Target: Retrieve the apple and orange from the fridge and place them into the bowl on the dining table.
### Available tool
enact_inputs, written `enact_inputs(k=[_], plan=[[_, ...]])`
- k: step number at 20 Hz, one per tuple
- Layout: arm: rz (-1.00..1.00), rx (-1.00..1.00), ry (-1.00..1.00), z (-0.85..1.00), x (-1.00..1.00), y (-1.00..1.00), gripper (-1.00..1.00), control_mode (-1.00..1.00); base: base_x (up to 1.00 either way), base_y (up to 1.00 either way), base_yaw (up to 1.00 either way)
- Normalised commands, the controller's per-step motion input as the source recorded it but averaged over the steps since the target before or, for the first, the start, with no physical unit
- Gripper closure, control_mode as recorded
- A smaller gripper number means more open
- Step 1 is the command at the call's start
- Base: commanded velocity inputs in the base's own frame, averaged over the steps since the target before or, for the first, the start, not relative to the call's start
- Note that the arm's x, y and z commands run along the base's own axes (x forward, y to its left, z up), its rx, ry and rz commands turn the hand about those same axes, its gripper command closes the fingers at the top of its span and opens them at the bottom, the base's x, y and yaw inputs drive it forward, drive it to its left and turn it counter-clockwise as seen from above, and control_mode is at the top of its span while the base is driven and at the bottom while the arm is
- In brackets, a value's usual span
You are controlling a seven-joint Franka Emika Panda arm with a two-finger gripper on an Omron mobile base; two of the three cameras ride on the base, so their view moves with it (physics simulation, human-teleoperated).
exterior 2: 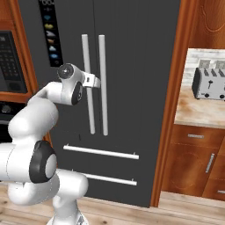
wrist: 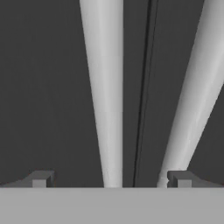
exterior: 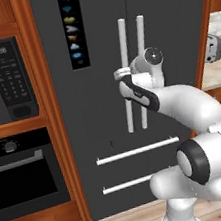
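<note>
The gripper (wrist: 112,179) has its two fingers (wrist: 40,178) wide apart. It holds nothing. In the hand view, the left door handle (wrist: 105,96) stands between the fingers, and the right door handle (wrist: 197,96) runs up past the other finger. The thin line where the two doors meet is between the handles.

The fridge (exterior: 118,146) is big, dark grey and shut. The hand (exterior: 123,73) is right at the left handle (exterior: 125,69). I cannot tell if it touches.

Below are two drawer bars (exterior: 136,150). A toaster (exterior 2: 210,79) sits on the counter (exterior 2: 197,112) to the right. An oven (exterior: 23,172) is to the left.
</note>
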Motion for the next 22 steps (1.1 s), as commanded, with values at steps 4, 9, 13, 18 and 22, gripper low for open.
enact_inputs(k=[4,9,13,18,22], plan=[[0.0,0.0,0.0,-0.05,0.72,0.0,-1.0,-1.0,0.0,0.0,0.0],[0.0,0.0,0.0,-0.13,0.68,0.0,-1.0,-1.0,0.0,0.0,0.0],[0.0,0.0,0.0,-0.14,0.66,0.0,-1.0,-1.0,0.0,0.0,0.0],[0.0,0.0,0.0,-0.08,0.63,0.0,1.0,-1.0,0.0,0.0,0.0],[0.0,0.0,-0.02,-0.01,-0.1,0.0,1.0,-1.0,0.0,0.0,0.0]])
